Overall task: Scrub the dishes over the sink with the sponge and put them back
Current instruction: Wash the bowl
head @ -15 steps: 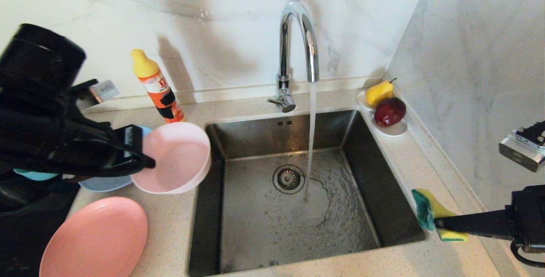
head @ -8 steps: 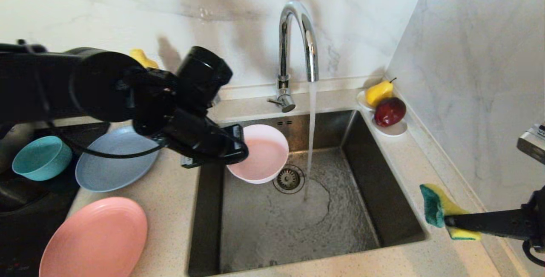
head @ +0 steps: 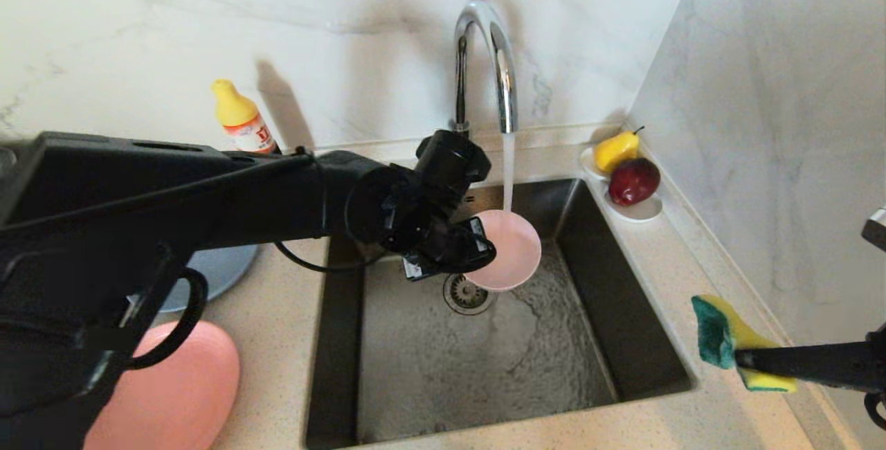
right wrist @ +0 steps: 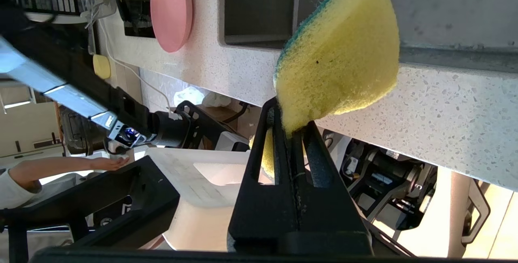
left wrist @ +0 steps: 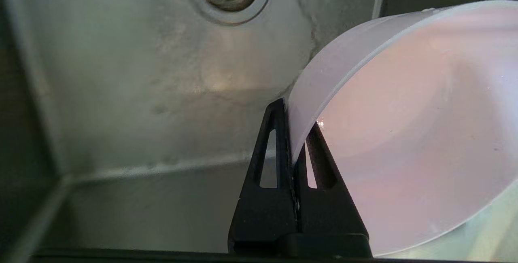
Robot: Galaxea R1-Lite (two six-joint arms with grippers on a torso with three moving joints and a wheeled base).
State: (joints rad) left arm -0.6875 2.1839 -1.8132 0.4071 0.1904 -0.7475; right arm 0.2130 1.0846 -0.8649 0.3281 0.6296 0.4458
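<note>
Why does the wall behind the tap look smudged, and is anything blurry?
Head view: the smudges are soft shadows of the tap and bottle on the marble. Left wrist view: the bowl near the lens looks soft. Right wrist view: the left arm is motion-blurred.

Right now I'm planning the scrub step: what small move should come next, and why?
Probably bring the right gripper with its yellow-and-green sponge in over the steel sink. It hangs out past the sink's right rim, while the left gripper already holds the pale pink bowl by its rim under the running tap.
</note>
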